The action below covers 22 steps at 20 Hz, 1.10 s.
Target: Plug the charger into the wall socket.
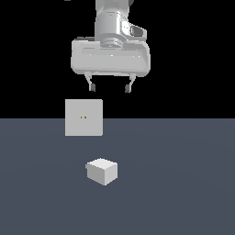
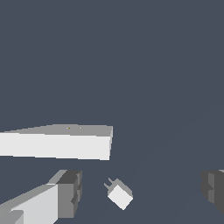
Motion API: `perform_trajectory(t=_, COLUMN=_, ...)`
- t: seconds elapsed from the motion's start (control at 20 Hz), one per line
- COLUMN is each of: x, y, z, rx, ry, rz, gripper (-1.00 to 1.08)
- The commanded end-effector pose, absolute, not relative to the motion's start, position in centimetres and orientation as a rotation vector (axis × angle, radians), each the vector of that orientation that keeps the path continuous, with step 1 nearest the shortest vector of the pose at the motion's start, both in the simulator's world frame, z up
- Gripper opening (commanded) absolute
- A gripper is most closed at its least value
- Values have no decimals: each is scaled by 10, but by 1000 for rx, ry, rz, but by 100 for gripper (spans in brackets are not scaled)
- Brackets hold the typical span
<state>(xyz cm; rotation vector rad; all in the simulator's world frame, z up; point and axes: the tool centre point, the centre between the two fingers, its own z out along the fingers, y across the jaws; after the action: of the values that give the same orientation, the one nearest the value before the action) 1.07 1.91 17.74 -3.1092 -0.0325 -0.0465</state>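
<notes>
1. Desk: flat dark grey-blue surface filling the lower half of the exterior view. It carries the two task items.

2. Gripper: large white body on the arm, hanging high above the desk, pointing down. Fingers spread wide apart and holding nothing. In the wrist view the two grey pads sit at opposite edges of the frame, with open desk between them.

3. Socket: flat white square plate, standing upright at the back of the desk, towards the exterior view's left. Two tiny orange-brown holes at its centre face the exterior camera. The wrist view shows its top edge from above as a long pale slab.

4. Charger: small white cube resting on the desk, in front of the socket and apart from it. It lies well below the fingers, roughly beneath the gap between them. In the wrist view two short prong stubs project from one face, and the cube sits skewed to the line joining the pads. Judgement: the prongs point roughly towards the socket side, though not squarely at it.

5. Governing relation: charger below and between the parted fingers. Judgement: grasp not yet begun; a straight descent with some wrist turn to square the pads to the cube's flat sides looks necessary.
</notes>
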Motion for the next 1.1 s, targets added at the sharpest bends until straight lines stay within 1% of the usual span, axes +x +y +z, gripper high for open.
perform_trajectory(t=0.0, x=11, y=19, z=177, rx=-3109, ry=-32, rz=-47, gripper=100)
perform_trajectory(t=0.55, x=-1, y=25, z=166, rx=-3105, ry=-176, rz=-51, gripper=100)
perform_trajectory(t=1.05, x=-32, y=35, z=136, rx=-3064, ry=-540, rz=-61, gripper=100)
